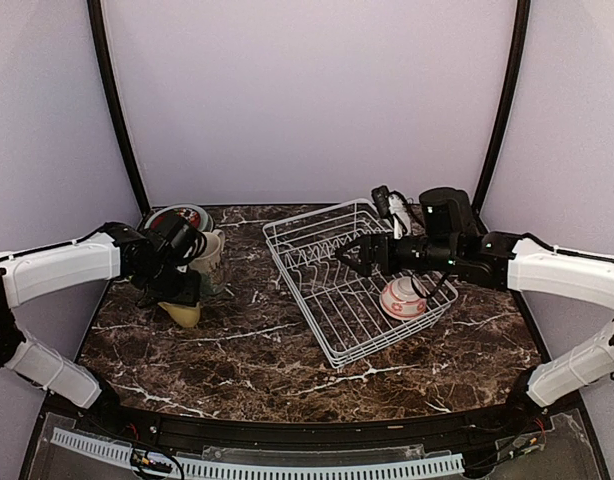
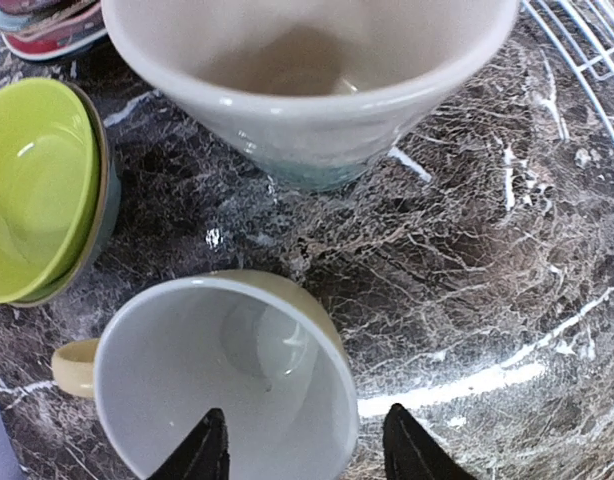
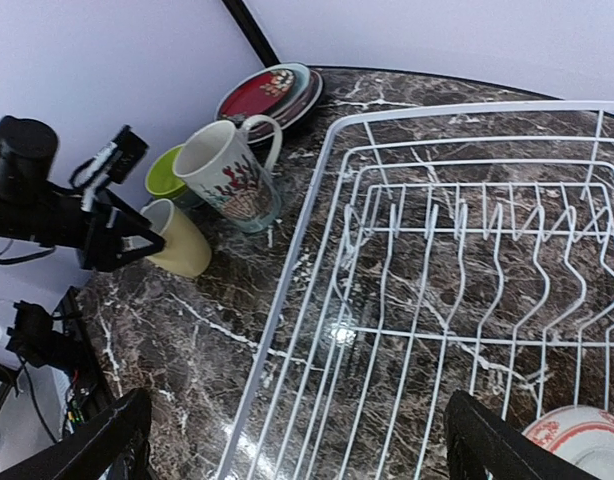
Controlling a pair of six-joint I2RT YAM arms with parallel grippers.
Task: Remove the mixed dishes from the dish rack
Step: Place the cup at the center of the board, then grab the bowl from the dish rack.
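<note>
From above, the left gripper [image 1: 175,290] sits at the yellow mug [image 1: 183,312] on the table [image 1: 287,350], outside the rack [image 1: 327,300]. The right gripper [image 1: 349,258] hangs over the rack, with a red-patterned bowl [image 1: 402,298] back from its fingertips.

Left wrist: the fingers [image 2: 207,452] are apart, straddling the tipped mug's wall without pinching it. A cream mug [image 2: 307,100] stands just beyond them.

Right wrist: the fingers [image 3: 97,440] are spread wide above the rack wires, the bowl beside one fingertip.

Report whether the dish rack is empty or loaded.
Nearly empty: the dish rack holds only one red-patterned bowl in its right corner; every visible tine row is bare.
</note>
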